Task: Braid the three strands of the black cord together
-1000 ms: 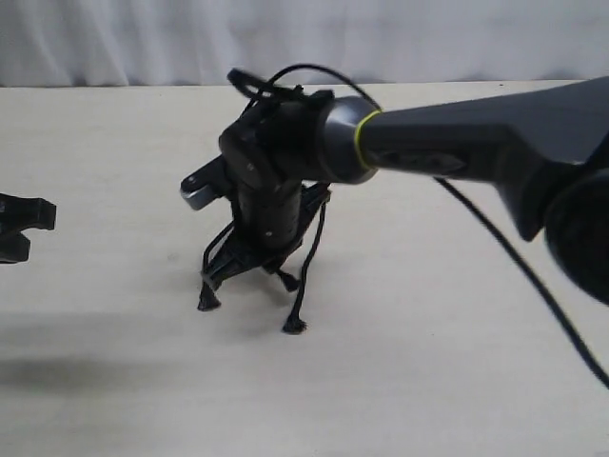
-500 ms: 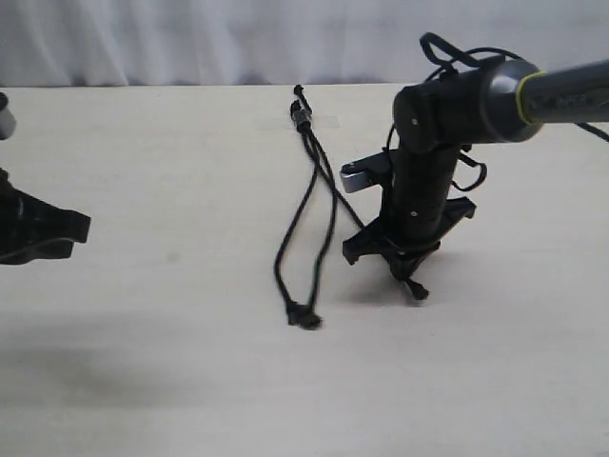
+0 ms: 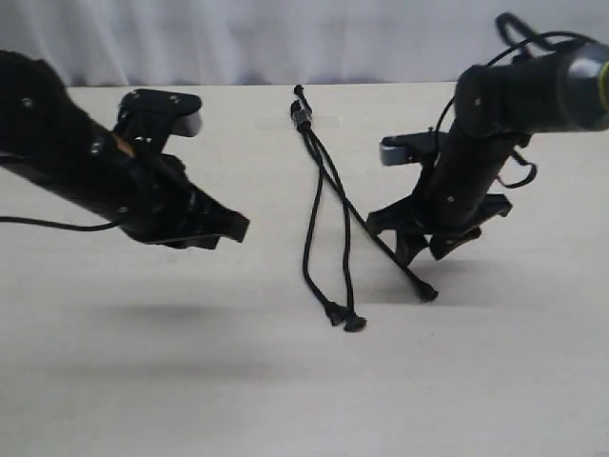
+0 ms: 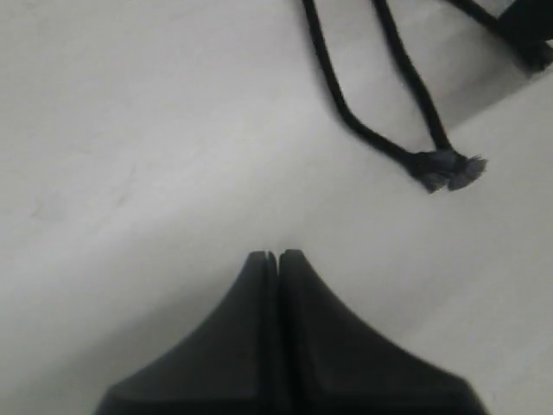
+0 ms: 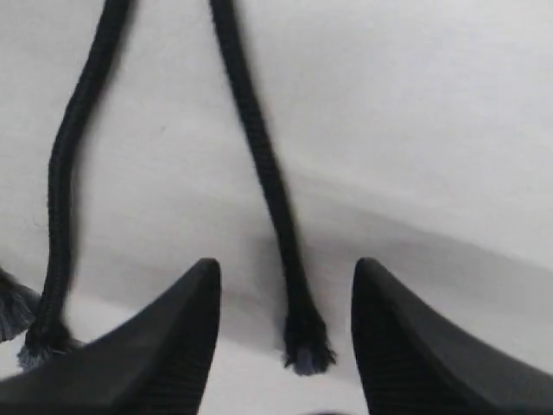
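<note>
Black left gripper [image 3: 238, 227], jaws together, now much nearer the three strands [image 3: 322, 164]

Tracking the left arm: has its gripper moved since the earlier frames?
Yes. The left gripper has swung in from the view's left edge toward the black cord, whose knot stayed put.

I see the cord [image 3: 302, 114] lying on the table [image 3: 285, 409], in the middle. Its tied end is at the back, and the three strands [image 3: 354, 324] run toward the front. Two of them end side by side at the front, touching each other. The third strand [image 3: 369, 220] goes off to the right, and its tip lies on the table between the two spread fingers of my right gripper [image 5: 285, 264]. My left gripper [image 3: 238, 227] is left of the strands, apart from them.
</note>
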{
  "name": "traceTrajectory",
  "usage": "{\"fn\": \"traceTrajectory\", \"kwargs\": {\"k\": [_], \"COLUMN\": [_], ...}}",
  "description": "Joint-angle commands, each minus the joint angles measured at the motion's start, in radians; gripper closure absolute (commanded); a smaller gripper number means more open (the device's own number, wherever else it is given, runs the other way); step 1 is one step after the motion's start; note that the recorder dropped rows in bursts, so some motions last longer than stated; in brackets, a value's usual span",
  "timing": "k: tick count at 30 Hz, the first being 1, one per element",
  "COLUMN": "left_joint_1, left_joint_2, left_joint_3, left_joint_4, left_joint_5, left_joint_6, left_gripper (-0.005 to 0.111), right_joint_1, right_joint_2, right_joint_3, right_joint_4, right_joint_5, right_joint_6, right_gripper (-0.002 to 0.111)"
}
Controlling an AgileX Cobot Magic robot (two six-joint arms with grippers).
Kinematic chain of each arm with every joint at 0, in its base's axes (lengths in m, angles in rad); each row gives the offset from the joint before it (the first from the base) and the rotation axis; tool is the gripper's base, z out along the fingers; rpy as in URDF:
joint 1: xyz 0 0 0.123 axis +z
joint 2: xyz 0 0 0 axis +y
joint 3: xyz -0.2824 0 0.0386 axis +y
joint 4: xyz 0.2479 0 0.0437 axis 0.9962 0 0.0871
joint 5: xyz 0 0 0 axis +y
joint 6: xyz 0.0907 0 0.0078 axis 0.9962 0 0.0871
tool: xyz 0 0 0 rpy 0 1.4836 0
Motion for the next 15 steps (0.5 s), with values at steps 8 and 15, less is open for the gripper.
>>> {"fn": "traceTrajectory", "kwargs": {"k": [8, 15], "left_joint_1": [-0.304, -0.315], "left_joint_2": [0.595, 0.726], "left_joint_3": [-0.711, -0.879], "left_joint_4": [0.337, 0.334], "left_joint_5": [0.295, 0.369], "left_joint_6": [-0.441, -0.441], "left_gripper": [0.107, 0.086], "right_joint_1": [-0.316, -0.316], "right_joint_2": [-0.390, -0.431], "right_joint_3": [0.287, 0.314], "right_joint_4": [0.178, 0.195], "right_joint_5": [-0.115, -0.133], "right_joint_6": [0.003, 0.001], "right_gripper": [0.058, 0.058]}}
